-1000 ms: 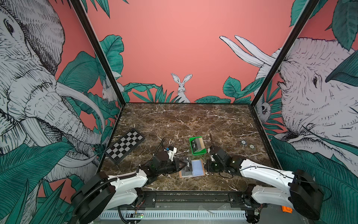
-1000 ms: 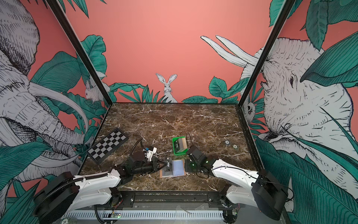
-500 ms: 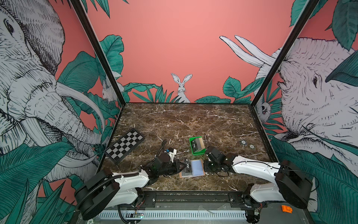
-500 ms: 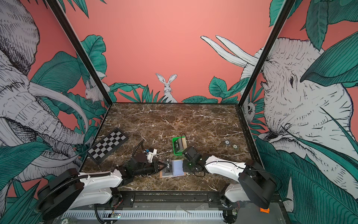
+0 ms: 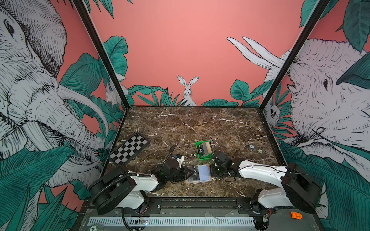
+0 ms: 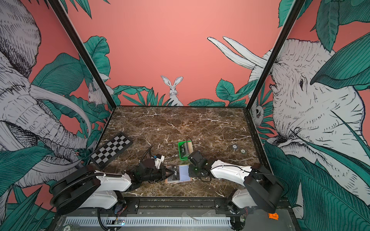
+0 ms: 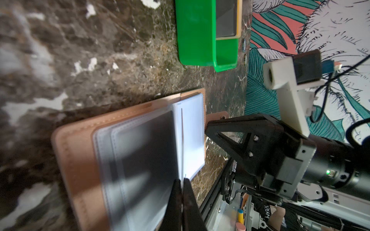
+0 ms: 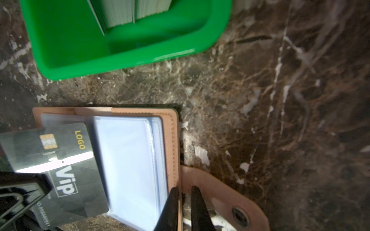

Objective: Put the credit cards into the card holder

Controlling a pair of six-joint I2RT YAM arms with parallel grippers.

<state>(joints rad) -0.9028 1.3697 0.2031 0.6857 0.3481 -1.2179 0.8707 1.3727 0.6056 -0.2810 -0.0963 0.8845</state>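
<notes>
Brown marble surface (image 5: 190, 124) inside jungle-mural walls (image 5: 180, 40). Card holder (image 7: 76, 160) lay open near the surface's front edge; left tool (image 7: 182, 186) clamped the black card (image 8: 76, 170) over it, right tool (image 8: 183, 200) pinched its edge.

The right tool (image 8: 185, 190) has come down at the holder's (image 8: 170, 128) strap edge; the left arm (image 5: 144, 180) has eased forward.

left arm (image 5: 143, 181): white shells, black joints, ribbed black hose (image 5: 112, 179) | right arm (image 5: 260, 173): white shells, thin black cable (image 5: 264, 168) | right gripper (image 7: 209, 128): black trussed fingers (image 7: 240, 120), two screws (image 7: 255, 137), white camera bracket (image 7: 288, 94), green LED (image 7: 328, 171)
</notes>
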